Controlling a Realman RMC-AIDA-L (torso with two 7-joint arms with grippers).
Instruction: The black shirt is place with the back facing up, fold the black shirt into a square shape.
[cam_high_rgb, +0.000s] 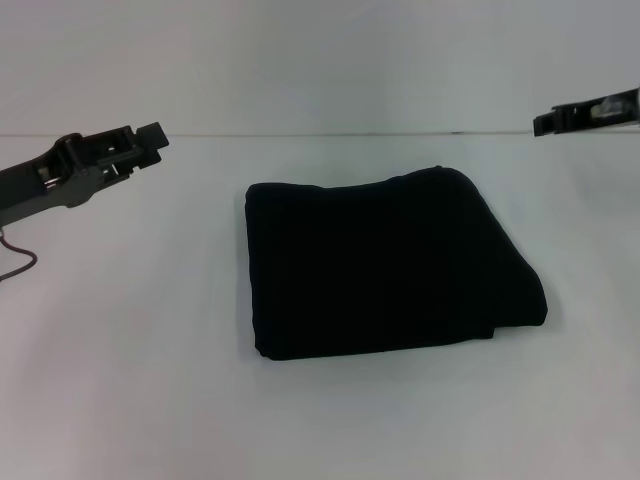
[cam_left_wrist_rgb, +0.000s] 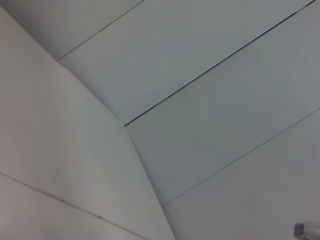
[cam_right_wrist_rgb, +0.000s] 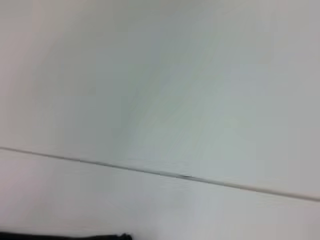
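Note:
The black shirt (cam_high_rgb: 380, 265) lies on the white table (cam_high_rgb: 130, 380) in the head view, folded into a compact, roughly square bundle at the centre. No lettering shows on it. My left gripper (cam_high_rgb: 150, 140) hangs above the table at the far left, well clear of the shirt. Only the tip of my right gripper (cam_high_rgb: 545, 122) enters at the upper right edge, also apart from the shirt. A thin dark strip of the shirt (cam_right_wrist_rgb: 65, 236) shows at the edge of the right wrist view.
The white table ends at a pale wall (cam_high_rgb: 320, 60) behind the shirt. A thin cable (cam_high_rgb: 18, 262) hangs from the left arm at the left edge. The left wrist view shows wall panels (cam_left_wrist_rgb: 200, 100) with seams and a small metallic object at the lower right corner.

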